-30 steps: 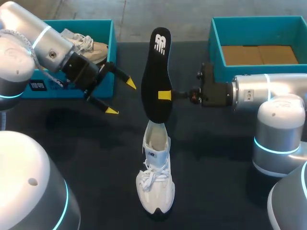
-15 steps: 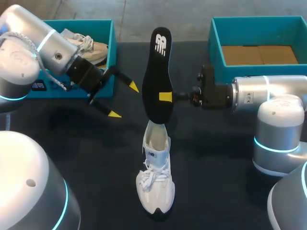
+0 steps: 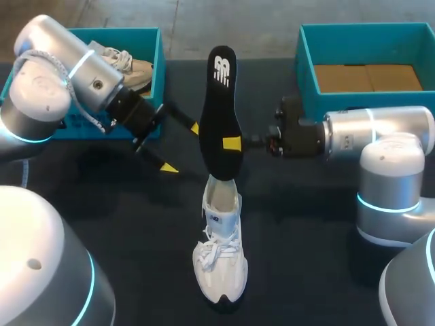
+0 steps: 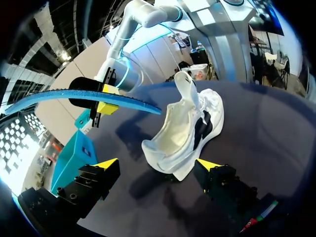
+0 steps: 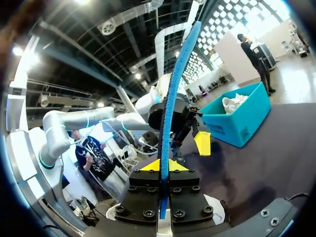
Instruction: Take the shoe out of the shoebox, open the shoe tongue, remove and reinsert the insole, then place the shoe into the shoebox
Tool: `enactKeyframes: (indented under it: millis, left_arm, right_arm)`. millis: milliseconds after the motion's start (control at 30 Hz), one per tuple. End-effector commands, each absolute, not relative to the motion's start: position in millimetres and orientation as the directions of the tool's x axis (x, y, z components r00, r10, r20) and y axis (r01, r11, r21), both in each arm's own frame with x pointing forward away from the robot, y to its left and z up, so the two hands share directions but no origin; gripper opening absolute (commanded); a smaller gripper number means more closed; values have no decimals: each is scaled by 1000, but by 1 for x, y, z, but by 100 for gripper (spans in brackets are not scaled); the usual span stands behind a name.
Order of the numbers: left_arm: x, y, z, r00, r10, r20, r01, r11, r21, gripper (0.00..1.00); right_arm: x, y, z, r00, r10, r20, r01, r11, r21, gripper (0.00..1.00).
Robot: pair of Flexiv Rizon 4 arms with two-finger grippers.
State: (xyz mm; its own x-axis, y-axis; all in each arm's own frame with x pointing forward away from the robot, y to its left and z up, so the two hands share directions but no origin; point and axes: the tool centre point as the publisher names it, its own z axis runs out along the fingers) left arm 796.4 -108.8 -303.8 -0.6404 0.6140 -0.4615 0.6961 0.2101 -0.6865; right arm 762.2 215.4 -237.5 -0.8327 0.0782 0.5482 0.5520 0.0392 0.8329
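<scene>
A white shoe (image 3: 219,251) stands on the dark table, toe toward the near edge, heel opening toward the back. Above its heel hangs the black insole (image 3: 219,115), held upright with its broad face toward my head camera, with my right gripper (image 3: 232,143) shut on its lower part. In the right wrist view the insole's blue edge (image 5: 175,89) rises from between the pinched tips of the right gripper (image 5: 161,165). My left gripper (image 3: 181,148) is open just left of the insole, holding nothing. The left wrist view has the shoe (image 4: 185,133) ahead of the left gripper (image 4: 158,165), its tongue lifted.
A teal shoebox (image 3: 155,81) at the back left holds a second pale shoe (image 3: 126,64). Another teal box (image 3: 306,68) with a brown cardboard floor sits at the back right, close behind my right arm.
My left gripper has moved right and slightly toward the near edge, closer to the insole. The right gripper has shifted the insole a little to the left. The shoe has not moved.
</scene>
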Motion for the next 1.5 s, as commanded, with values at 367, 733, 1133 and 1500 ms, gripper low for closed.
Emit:
enactKeyframes:
  millis: [367,733,1133,1500]
  left_arm:
    - [793,-114,-327,-605,642,-472,711,168,-682,100]
    - [791,-115,-330,-583,666,-466,736,190,-650,100]
    - [791,-115,-330,-583,666,-466,736,190,-650,100]
    - [784,-117,-340,-600,651,-465,723,192,-664,100]
  right_arm:
    - [766,220,-258,-851,78,519,522,27,852,0]
    - [758,219,-272,-846,73,528,529,-13,849,0]
    - [758,219,-272,-846,73,528,529,-13,849,0]
    - [759,219,-277,-840,73,538,540,0,842,0]
